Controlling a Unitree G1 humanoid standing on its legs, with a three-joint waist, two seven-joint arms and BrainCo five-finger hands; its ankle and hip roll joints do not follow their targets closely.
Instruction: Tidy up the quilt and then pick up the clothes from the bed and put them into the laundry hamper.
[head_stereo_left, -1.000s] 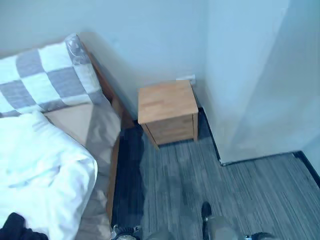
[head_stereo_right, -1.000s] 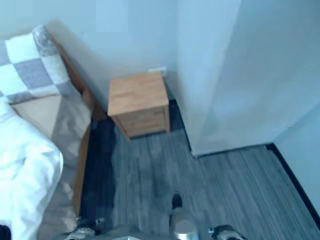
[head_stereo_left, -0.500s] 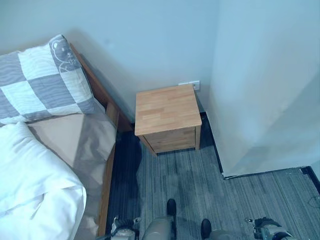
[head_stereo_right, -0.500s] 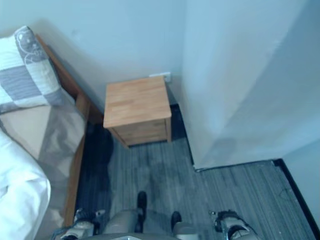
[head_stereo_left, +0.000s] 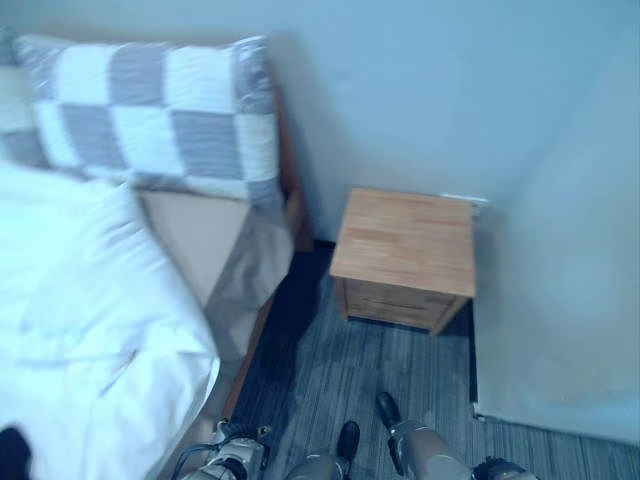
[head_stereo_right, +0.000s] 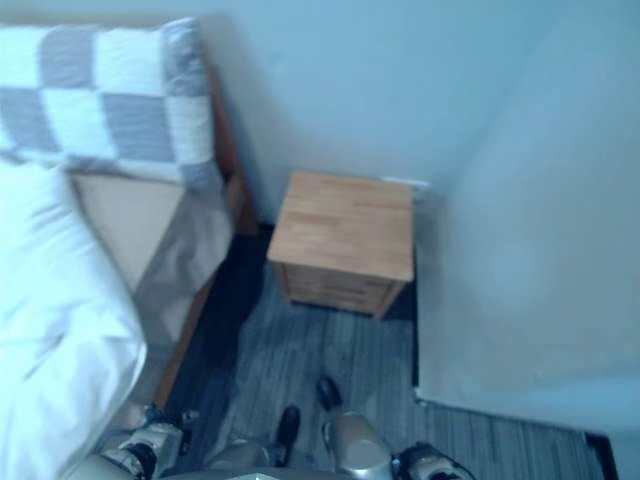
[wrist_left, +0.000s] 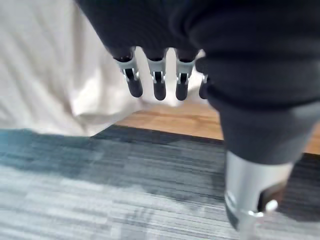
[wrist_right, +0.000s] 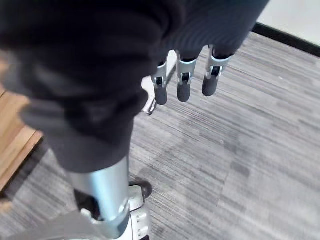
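Beside the bed (head_stereo_left: 262, 322), the robot stands with both arms hanging low and the head camera has swung back toward the mattress: a second ago the white quilt (head_stereo_left: 80, 330) took up just the lower left corner, and now it spreads over much of the left side, with the checked pillow (head_stereo_left: 160, 118) wide across the top. That whole shift is the camera's, not the things'. It suggests the robot is turning to face the bed, so the tidying of the quilt looks not yet begun; the quilt lies rumpled, its edge drooping over the side of the bed.

A dark scrap at the very bottom left edge may be one of the clothes (head_stereo_left: 12, 452), too little of it in sight to tell. No hamper is in sight.

The left hand (wrist_left: 156, 82) hangs over the carpet near the bed's wooden rail, fingers straight and holding nothing. The right hand (wrist_right: 184, 82) likewise dangles loose and empty above the grey carpet floor (wrist_right: 240, 150).

A wooden nightstand (head_stereo_left: 405, 250) sits against the wall just beyond the bed's corner, well apart from both hands. Nothing lies between the robot and the quilt.
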